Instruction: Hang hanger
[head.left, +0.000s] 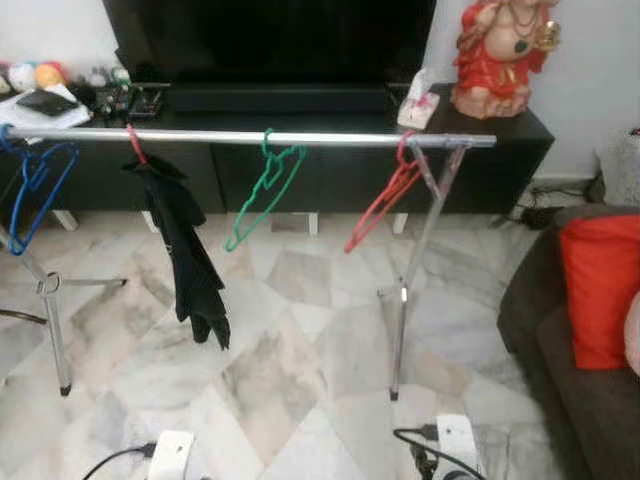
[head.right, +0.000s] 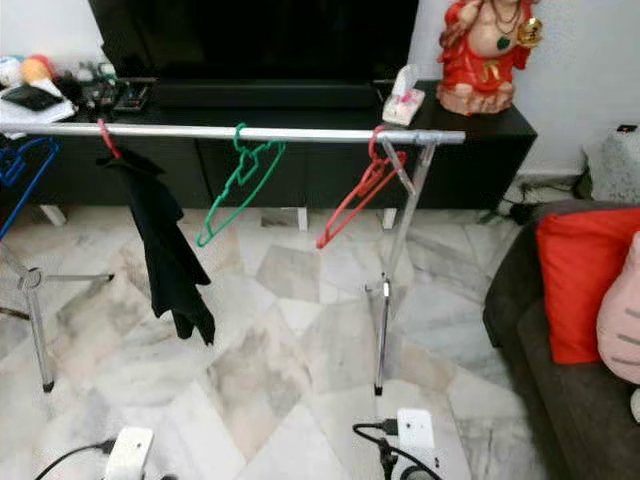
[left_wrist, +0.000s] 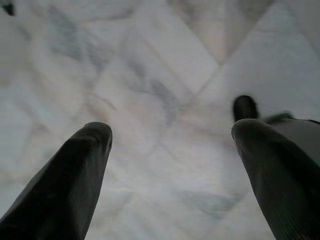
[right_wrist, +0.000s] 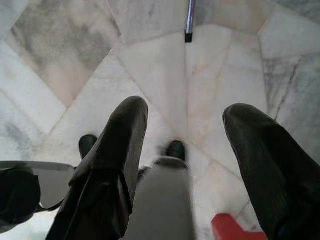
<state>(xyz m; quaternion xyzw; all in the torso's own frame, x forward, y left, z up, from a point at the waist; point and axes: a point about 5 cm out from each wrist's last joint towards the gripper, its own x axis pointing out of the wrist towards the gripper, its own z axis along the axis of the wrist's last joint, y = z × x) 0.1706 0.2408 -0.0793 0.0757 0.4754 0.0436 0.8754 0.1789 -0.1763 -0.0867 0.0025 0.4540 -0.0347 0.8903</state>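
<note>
A silver clothes rail (head.left: 300, 138) spans the room on angled metal legs over a marble tile floor (head.left: 290, 340). At its far left end hangs a blue hanger (head.left: 35, 185), empty. Next along, a red hanger (head.left: 135, 145) carries a black garment (head.left: 185, 255) that droops well below the rail. Near the middle hangs a green hanger (head.left: 262, 195), tilted and empty, and close to the right end, just beside the right leg's brace, hangs another red hanger, a bare one (head.left: 385, 205), also tilted. All four hooks sit over the rail.

Behind the rail a dark TV console (head.left: 330, 150) carries a black television (head.left: 270, 40), small clutter at its left end, a tissue pack (head.left: 418, 100) and a red figurine (head.left: 500, 55) at its right end. On the right stands a dark sofa (head.left: 560, 340) with a red cushion (head.left: 600, 290).

The left tool (left_wrist: 170, 145) points down at the bare marble, its two black fingers spread wide apart with nothing between them. The right tool (right_wrist: 185, 130) likewise hangs over the floor, fingers parted and empty, with the foot of a rail leg (right_wrist: 189, 22) ahead of it.
</note>
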